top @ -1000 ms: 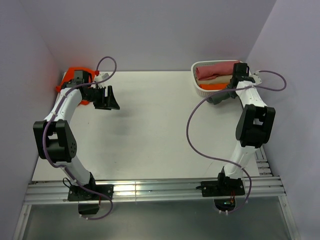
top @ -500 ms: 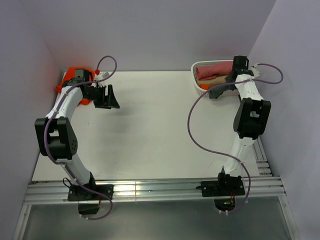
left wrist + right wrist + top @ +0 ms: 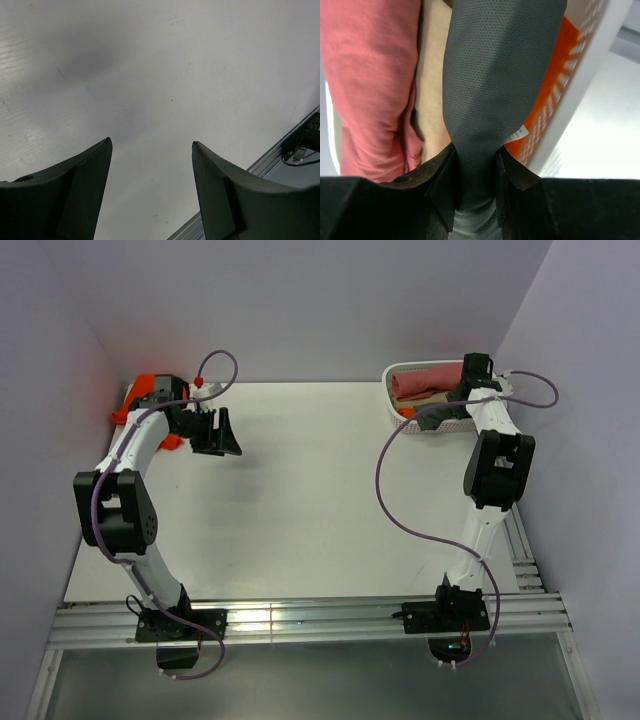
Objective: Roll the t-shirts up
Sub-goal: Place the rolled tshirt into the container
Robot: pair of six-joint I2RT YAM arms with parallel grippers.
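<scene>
Grey shirt (image 3: 495, 75) is pinched in your right gripper (image 3: 476, 156) at the basket (image 3: 580, 95), its long axis running straight away from the hand. Your left gripper (image 3: 152, 145) stands spread and empty, well apart from the basket, so the right arm is nearer.

A white perforated plastic basket (image 3: 400, 422) sits at the one o'clock corner of the flat white tabletop (image 3: 300, 490), near the pale lilac right wall (image 3: 590, 390). Ribbed aluminium rails (image 3: 320, 618) run along the six o'clock edge.
</scene>
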